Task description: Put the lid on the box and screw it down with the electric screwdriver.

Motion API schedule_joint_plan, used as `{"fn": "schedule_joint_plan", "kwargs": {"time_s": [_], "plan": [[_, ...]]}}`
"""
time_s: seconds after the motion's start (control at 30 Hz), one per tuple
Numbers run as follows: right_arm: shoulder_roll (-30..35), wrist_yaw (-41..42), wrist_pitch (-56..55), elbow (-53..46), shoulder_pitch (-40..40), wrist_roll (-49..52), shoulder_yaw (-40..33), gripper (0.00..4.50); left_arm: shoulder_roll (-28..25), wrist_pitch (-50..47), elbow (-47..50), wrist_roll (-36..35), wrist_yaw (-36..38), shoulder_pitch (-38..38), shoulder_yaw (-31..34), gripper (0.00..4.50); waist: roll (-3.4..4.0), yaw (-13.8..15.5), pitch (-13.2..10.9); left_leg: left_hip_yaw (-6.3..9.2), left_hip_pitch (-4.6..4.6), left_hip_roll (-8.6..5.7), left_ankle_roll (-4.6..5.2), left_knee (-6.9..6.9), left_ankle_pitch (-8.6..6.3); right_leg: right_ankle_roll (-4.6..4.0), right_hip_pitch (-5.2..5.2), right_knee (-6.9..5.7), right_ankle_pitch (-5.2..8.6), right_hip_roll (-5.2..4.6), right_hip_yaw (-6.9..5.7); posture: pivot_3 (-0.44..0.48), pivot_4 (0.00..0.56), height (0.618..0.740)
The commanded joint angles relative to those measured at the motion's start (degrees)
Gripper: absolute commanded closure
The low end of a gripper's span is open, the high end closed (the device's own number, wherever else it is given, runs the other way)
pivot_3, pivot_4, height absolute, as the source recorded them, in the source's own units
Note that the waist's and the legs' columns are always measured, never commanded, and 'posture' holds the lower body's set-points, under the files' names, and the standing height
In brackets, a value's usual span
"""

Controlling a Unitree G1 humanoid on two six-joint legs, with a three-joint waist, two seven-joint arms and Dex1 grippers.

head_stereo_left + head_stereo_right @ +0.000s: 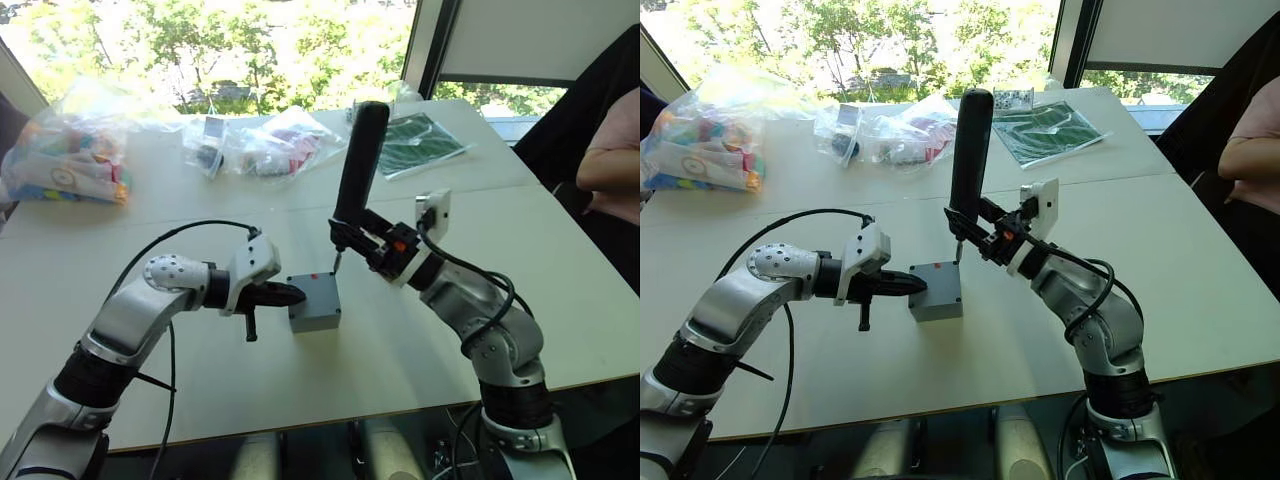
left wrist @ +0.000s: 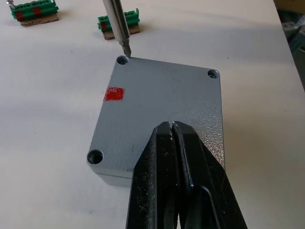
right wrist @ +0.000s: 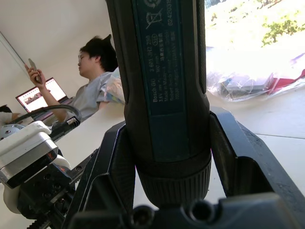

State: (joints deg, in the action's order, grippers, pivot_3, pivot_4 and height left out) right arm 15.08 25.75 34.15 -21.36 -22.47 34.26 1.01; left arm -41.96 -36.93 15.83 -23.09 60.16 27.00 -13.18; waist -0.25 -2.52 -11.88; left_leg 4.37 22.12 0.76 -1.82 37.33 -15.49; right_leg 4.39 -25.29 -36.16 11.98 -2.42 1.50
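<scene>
We see the lid (image 2: 162, 105) lying on the box (image 1: 314, 304), so the inside of the box is hidden. Our left gripper (image 2: 172, 143) rests on the lid with its fingers pressed together and holding nothing. Our right gripper (image 1: 352, 232) clamps the electric screwdriver (image 1: 358, 165) upright, its bit just beside one corner screw hole (image 2: 123, 60). Two green connectors (image 2: 118, 23) lie on the white table (image 1: 400, 340) near that corner. Plastic bags (image 1: 70, 150) are well apart, near the window.

My grey lid (image 2: 162, 107), red mark on top, sits flush on the box (image 1: 315, 318) on the bench (image 1: 400, 350). My black screwdriver (image 1: 358, 165) stands nearly upright over the lid, bit (image 2: 125, 45) just at a corner screw hole.
</scene>
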Motion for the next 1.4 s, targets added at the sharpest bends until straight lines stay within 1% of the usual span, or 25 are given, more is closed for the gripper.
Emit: {"fn": "schedule_joint_plan", "kwargs": {"time_s": [0.03, 0.2, 0.43, 0.53, 0.63, 0.83, 0.93, 1.1, 1.23, 1.4], "plan": [[-1.3, 0.5, -2.9, -0.9, -0.6, -0.3, -0.1, 2.72, -0.7, -0.6, 0.8, 0.3, 0.6, -0.1, 0.0, 4.50, 0.00, 0.0, 0.0, 0.00, 0.00, 0.00, 0.00, 0.00, 0.00, 0.00, 0.00, 0.00, 0.00, 0.00, 0.00, 0.000, 0.150, 0.740], [-2.2, 0.4, -3.2, -0.6, -1.2, -0.4, 0.1, 2.72, -0.7, -0.8, 1.0, 0.4, 0.7, 0.0, 0.0, 4.50, -0.01, 0.0, 0.0, 0.00, -0.02, 0.00, 0.00, 0.00, 0.00, 0.02, 0.00, 0.00, 0.01, 0.00, 0.00, 0.000, 0.150, 0.740], [0.9, 2.9, -5.6, 1.5, 0.8, -6.6, 4.2, 2.72, -0.5, -1.2, 1.4, 0.3, 0.3, -0.2, 0.1, 4.50, -0.03, 0.0, 0.0, 0.00, -0.06, 0.00, 0.00, 0.00, 0.00, 0.03, 0.05, 0.00, 0.02, 0.00, 0.00, 0.000, 0.150, 0.740], [1.2, 3.6, -6.4, 2.5, 2.3, -8.0, 5.1, 2.72, -0.5, -1.5, 1.6, 0.3, 0.1, -0.4, 0.2, 4.50, -0.05, 0.0, 0.1, 0.00, -0.23, 0.00, 0.00, -0.02, 0.00, 0.15, 0.21, 0.00, 0.12, 0.00, 0.00, 0.000, 0.150, 0.740], [1.6, 4.4, -7.3, 3.8, 4.7, -9.6, 6.5, 2.72, -0.5, -1.9, 1.9, 0.2, 0.0, -0.7, 0.4, 4.50, -0.12, 0.0, 0.1, 0.00, -0.75, 0.00, 0.00, -0.14, 0.00, 0.20, 0.71, 0.09, 0.20, -0.01, 0.00, 0.000, 0.150, 0.740], [2.3, 4.4, -7.9, 5.1, 5.9, -12.6, 8.7, 2.72, -0.4, -2.1, 2.4, 0.0, -0.2, -0.9, 0.3, 4.50, -0.42, 0.0, 0.6, 0.00, -0.82, 0.01, 0.00, -0.17, -0.01, 0.20, 0.76, 0.10, 0.22, -0.01, 0.00, 0.000, 0.150, 0.740], [1.0, 3.3, -8.2, 6.7, 5.6, -12.8, 8.3, 2.72, -0.1, -2.3, 2.5, 0.0, -0.3, -0.9, 0.2, 4.50, -0.50, 0.0, 0.8, 0.01, -0.82, 0.01, 0.00, -0.18, -0.01, 0.19, 0.76, 0.10, 0.23, -0.01, 0.00, 0.000, 0.150, 0.740], [1.7, 3.4, -9.1, 8.2, 6.1, -15.0, 9.2, 2.72, -0.2, -2.3, 2.4, 0.0, -0.2, -0.9, 0.2, 4.50, -0.54, 0.0, 0.9, 0.01, -0.83, 0.01, 0.00, -0.19, -0.01, 0.19, 0.77, 0.10, 0.23, -0.02, -0.01, 0.000, 0.150, 0.740], [1.2, 3.2, -10.7, 9.7, 7.2, -15.2, 7.9, 2.72, -0.1, -2.2, 2.3, 0.1, -0.2, -0.7, 0.1, 4.50, -0.58, 0.1, 1.0, 0.02, -0.85, 0.01, 0.00, -0.19, -0.01, 0.19, 0.79, 0.12, 0.24, -0.02, -0.01, 0.000, 0.150, 0.740], [0.9, 3.4, -10.8, 8.9, 7.9, -14.2, 7.5, 2.72, 0.0, -2.3, 2.6, -0.1, -0.2, -0.9, 0.0, 4.50, -0.58, 0.1, 1.2, 0.02, -0.86, 0.01, 0.00, -0.20, -0.01, 0.19, 0.82, 0.14, 0.24, -0.03, -0.01, 0.000, 0.150, 0.740]]}}
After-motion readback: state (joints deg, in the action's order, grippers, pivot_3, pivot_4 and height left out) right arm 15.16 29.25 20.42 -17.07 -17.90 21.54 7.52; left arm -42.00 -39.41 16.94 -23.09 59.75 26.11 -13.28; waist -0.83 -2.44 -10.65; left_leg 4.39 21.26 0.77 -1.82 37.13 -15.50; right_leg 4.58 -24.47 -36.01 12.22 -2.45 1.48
